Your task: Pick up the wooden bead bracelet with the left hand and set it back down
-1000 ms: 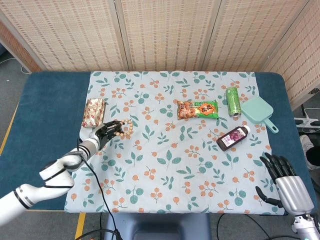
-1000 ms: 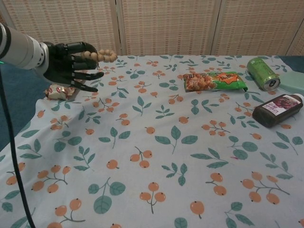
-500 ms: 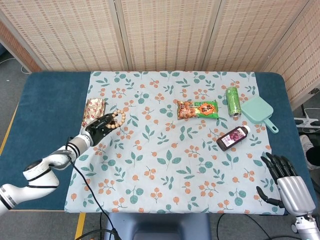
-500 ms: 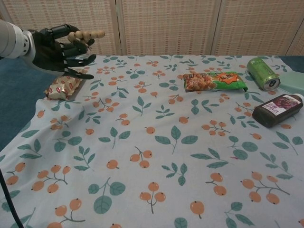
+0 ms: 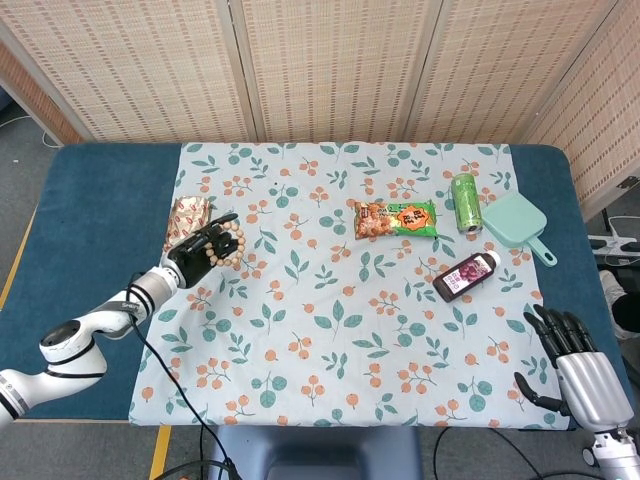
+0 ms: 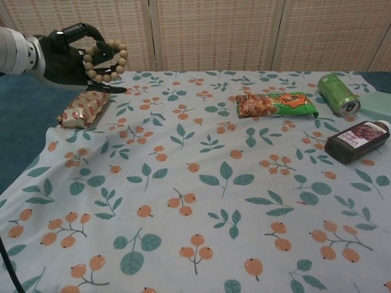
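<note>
Dustpan (image 6: 381, 105) cut by frame edge

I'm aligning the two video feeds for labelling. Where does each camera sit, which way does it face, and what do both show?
Head view: high above the near table edge, looking steeply down on the floral tablecloth; shows the left hand with its arm and the right hand.
Chest view: low at the near edge, facing across the table to the woven screens; shows only the left hand.
Shared: the left hand holding the wooden bead bracelet, the green can.

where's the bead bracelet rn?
The wooden bead bracelet is held in the left hand, lifted above the cloth's far-left side, just beside the red-and-white snack packet.
</note>
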Robot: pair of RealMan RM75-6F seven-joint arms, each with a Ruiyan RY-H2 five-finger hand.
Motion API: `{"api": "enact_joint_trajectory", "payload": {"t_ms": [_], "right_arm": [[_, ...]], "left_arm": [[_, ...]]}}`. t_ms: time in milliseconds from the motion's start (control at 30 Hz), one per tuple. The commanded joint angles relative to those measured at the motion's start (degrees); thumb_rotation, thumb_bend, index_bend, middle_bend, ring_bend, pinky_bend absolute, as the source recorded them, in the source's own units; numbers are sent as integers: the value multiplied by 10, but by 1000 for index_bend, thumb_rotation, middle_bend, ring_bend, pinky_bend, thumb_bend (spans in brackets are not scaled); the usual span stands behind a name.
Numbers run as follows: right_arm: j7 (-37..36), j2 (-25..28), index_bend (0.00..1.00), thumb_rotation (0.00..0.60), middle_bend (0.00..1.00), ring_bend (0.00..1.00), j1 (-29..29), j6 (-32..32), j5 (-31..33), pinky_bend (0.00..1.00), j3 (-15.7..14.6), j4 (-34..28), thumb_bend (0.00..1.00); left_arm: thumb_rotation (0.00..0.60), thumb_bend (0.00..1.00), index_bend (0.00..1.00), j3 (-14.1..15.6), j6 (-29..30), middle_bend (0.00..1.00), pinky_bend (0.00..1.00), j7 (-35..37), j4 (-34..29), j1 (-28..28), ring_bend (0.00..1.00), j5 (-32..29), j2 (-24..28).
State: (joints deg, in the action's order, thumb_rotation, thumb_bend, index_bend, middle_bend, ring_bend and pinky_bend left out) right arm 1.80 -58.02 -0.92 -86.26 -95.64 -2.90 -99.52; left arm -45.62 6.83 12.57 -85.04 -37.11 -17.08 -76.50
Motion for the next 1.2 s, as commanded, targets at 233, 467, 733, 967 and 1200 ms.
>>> {"api": "enact_joint_trajectory", "payload": {"t_ms": [233,467,733,967,1200], "right_arm": [[-3,1,0,383,0,0,-2,5,0,0,-1,0,317],[-1,1,0,383,0,0,0,2,0,0,-1,-1,317],[6,-2,0,382,0,0,-2,8,2,0,-1,-1,317],[12,-4,0,383,0,0,-3,11,4,0,-1,-2,318],[13,-4,0,384,0,0,-5,14,3,0,-2,-3,318]], "left_arm": [[599,633,152,14,-19,631,9,88,18,-6,339,108,-11],[595,636,53,-7,-28,380,21,113,23,14,166,209,-33],[514,609,0,-11,7,300,22,141,-11,39,115,299,-46],[600,575,25,9,20,380,9,182,-22,46,182,332,-53],[600,546,42,43,52,423,3,204,-31,28,193,358,-55]]}}
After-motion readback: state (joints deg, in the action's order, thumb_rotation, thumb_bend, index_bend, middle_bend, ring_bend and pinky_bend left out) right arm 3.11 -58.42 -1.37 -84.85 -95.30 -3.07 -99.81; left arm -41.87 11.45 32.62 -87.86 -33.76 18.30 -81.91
